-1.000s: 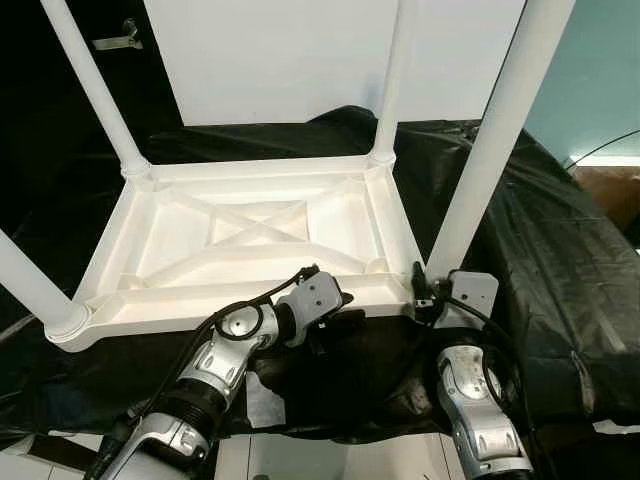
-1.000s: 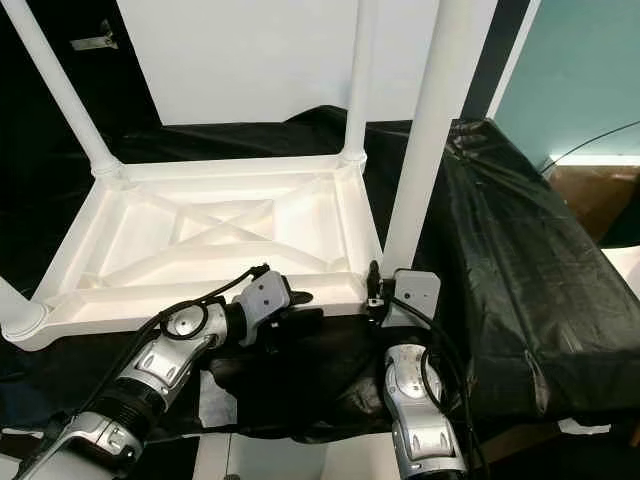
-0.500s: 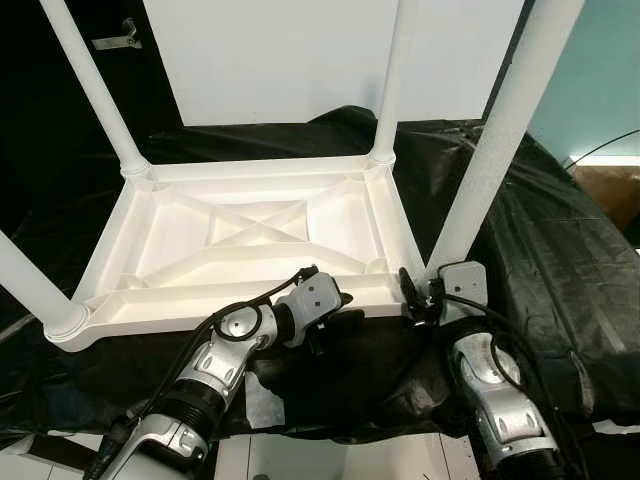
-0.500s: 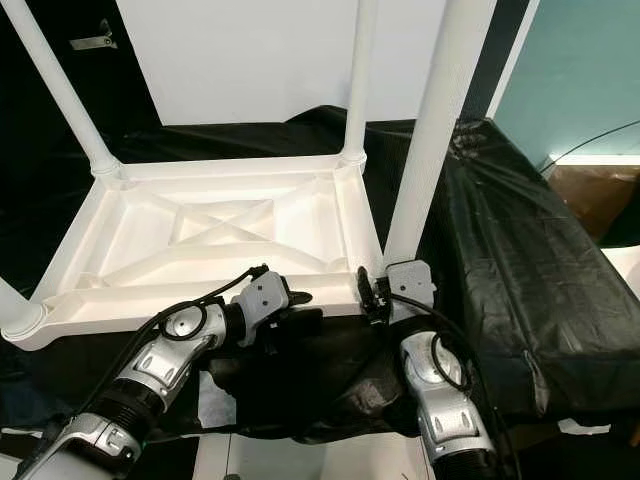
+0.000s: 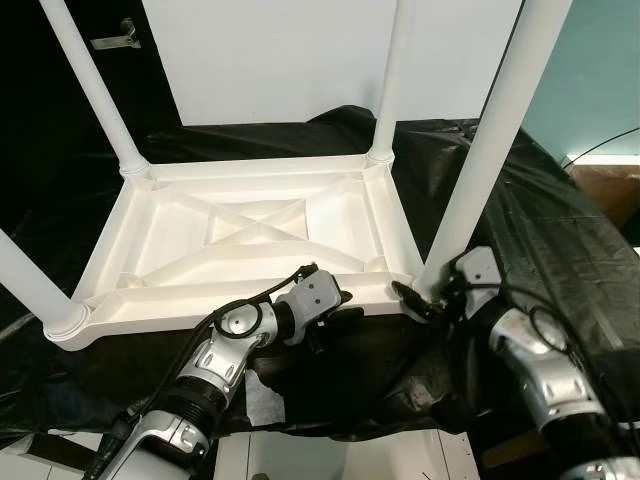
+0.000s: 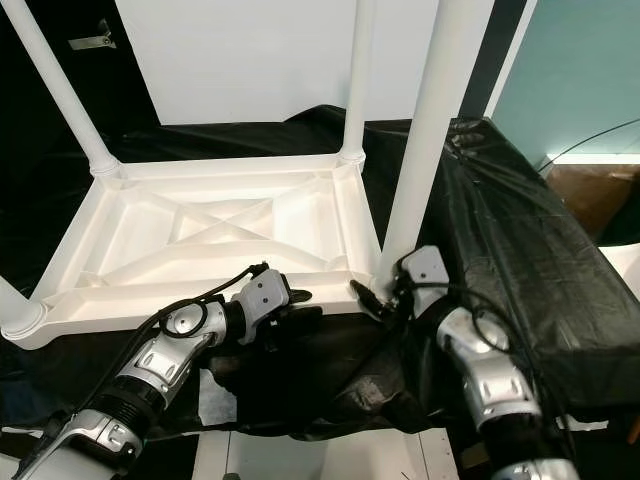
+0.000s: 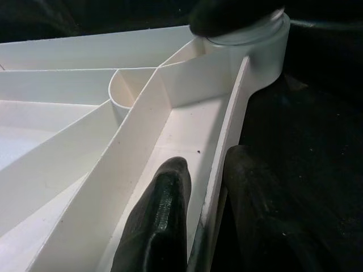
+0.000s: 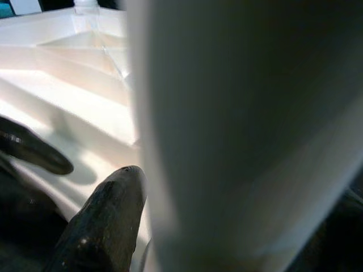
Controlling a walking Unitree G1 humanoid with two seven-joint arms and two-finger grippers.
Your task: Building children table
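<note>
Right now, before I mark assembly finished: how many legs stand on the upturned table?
4: far-left leg, far-right leg, near-right leg beside the right gripper, and near-left leg, mostly cut off. None seems hidden.

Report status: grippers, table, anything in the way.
Left gripper clamped on near rim of upturned white plastic table. Right gripper at base of near-right white tubular leg, grip unclear. Nothing blocking.
</note>
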